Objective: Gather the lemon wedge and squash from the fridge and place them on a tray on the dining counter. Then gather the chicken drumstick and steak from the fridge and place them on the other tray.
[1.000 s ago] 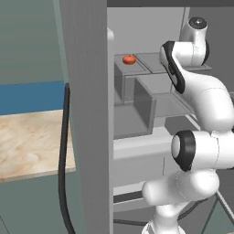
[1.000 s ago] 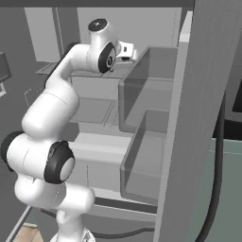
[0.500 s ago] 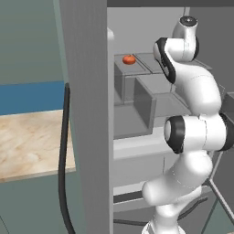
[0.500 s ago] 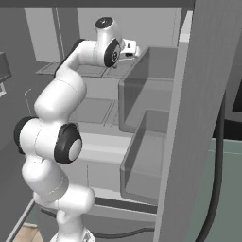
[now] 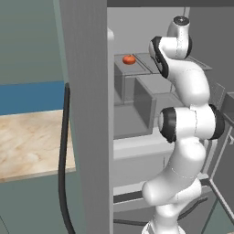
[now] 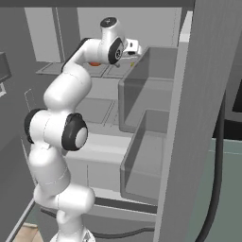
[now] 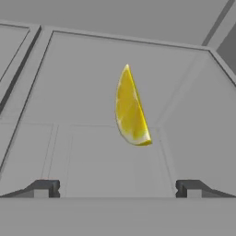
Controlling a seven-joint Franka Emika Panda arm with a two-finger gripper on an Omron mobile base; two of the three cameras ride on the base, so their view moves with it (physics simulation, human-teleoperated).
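Observation:
A yellow lemon wedge (image 7: 131, 113) lies on the grey floor of an upper fridge shelf (image 7: 92, 156), straight ahead of my gripper (image 7: 117, 188). The two dark fingertips (image 7: 44, 187) stand far apart at the bottom of the hand view, open, with nothing between them. The wedge is a short way beyond the tips and nothing touches it. In the right base view my hand (image 6: 132, 47) reaches in at top-shelf height. A small round orange-red food item (image 5: 129, 59) sits further left on the same upper level.
The open fridge door (image 6: 203, 118) carries grey bins (image 6: 146, 156) on the right. The other door panel (image 5: 87, 114) stands to the left, with a black cable (image 5: 64, 155) along it. A wooden counter (image 5: 27, 141) lies at the far left. Lower shelves (image 5: 132, 151) run below.
My arm's upper links have risen and folded closer to the fridge. The hand has stayed near the top shelf, edging slightly inward. The jaws stay open.

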